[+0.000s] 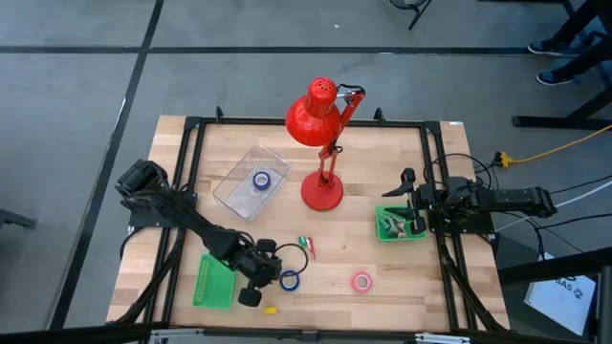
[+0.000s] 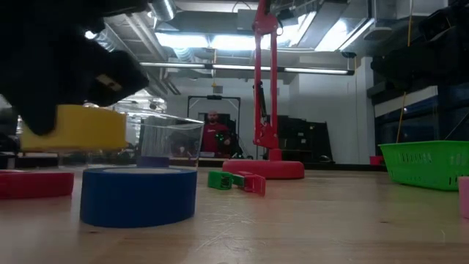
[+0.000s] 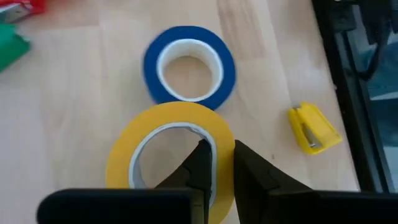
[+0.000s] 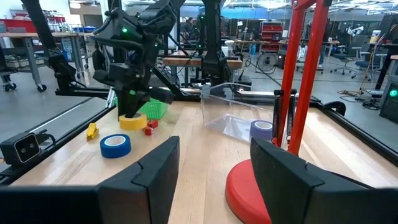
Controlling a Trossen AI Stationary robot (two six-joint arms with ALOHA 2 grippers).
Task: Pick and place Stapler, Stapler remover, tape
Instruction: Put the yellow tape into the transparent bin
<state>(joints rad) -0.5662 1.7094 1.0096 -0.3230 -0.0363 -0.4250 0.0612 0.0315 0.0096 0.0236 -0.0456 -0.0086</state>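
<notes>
1. Near the table's front left, a flat green basket (image 1: 214, 281) lies on the wood, just beside the left arm's wrist.
2. Just right of it, the left gripper (image 3: 219, 163) has its fingers nearly closed on the wall of a yellow tape roll (image 3: 168, 155), one finger inside the ring and one outside. In the low view the yellow roll (image 2: 73, 127) hangs clear of the wood.
3. Right beside that roll, a blue tape roll (image 1: 290, 280) lies flat on the table; the left wrist view shows the two rings touching or nearly so.
4. A small yellow stapler remover (image 1: 270, 311) lies near the front edge, just in front of the blue roll.
5. Farther back, a clear plastic tray (image 1: 236, 194) holds a second blue tape roll (image 1: 261, 179).
6. A small green and red object (image 1: 307, 246) rests between the gripper and the red lamp (image 1: 322, 191), whose round base stands near mid-table.
7. A pink tape roll (image 1: 360, 281) lies flat toward the front, right of centre, well apart from the others.
8. At the right side, a green bin (image 1: 381, 229) holds some items too small to tell.
9. The right gripper (image 4: 214, 168) waits over that bin, its fingers half open and holding nothing.
</notes>
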